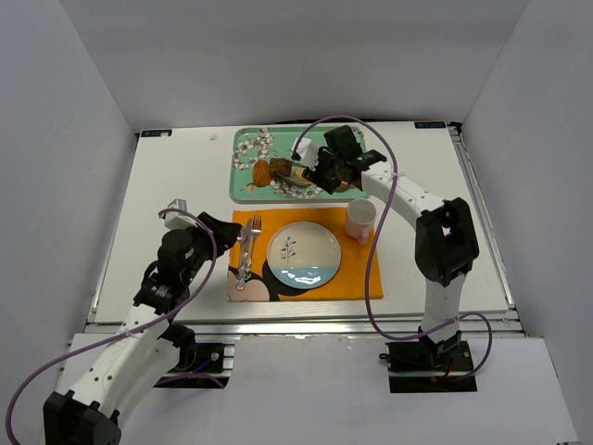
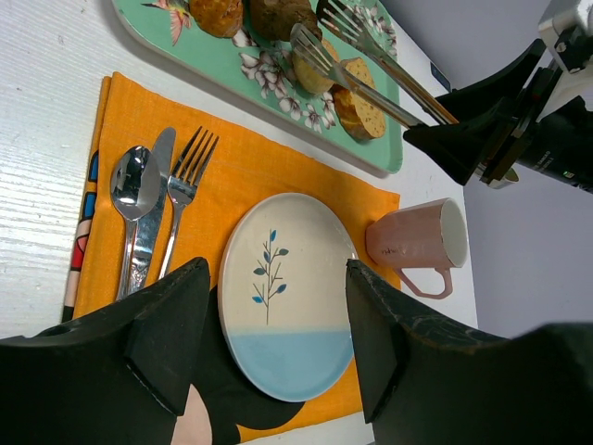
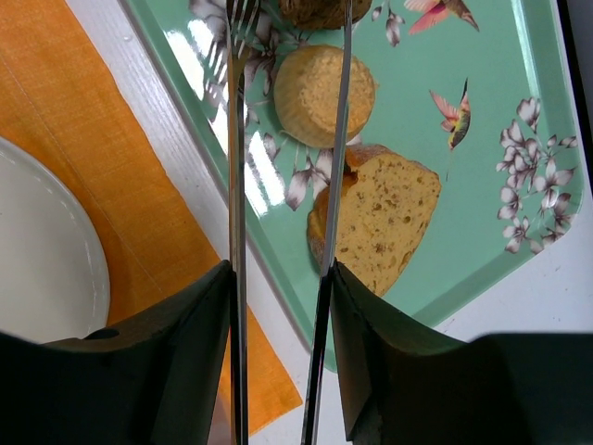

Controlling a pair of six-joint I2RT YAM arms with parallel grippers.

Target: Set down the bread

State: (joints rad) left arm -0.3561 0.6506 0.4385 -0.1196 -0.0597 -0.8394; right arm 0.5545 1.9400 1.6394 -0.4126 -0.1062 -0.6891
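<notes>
The bread (image 1: 282, 168), a small dark brown chunk, lies on the green flowered tray (image 1: 246, 190). It shows at the top edge of the left wrist view (image 2: 278, 15) and of the right wrist view (image 3: 318, 9). My right gripper (image 1: 326, 171) (image 3: 283, 269) is shut on metal tongs (image 3: 236, 185). Their forked tips (image 2: 309, 42) reach over the tray and stand on either side of the chunk, still apart. My left gripper (image 1: 220, 237) (image 2: 278, 278) is open and empty to the left of the plate (image 2: 287, 306).
An orange-brown roll (image 2: 218, 14), a round pale bun (image 3: 324, 88) and a golden-crusted slice (image 3: 384, 222) share the tray. The orange placemat (image 1: 361, 269) carries the plate (image 1: 304, 252), a fork (image 2: 185, 185), a knife and a spoon (image 2: 130, 181). A pink mug (image 1: 360, 218) stands at its right.
</notes>
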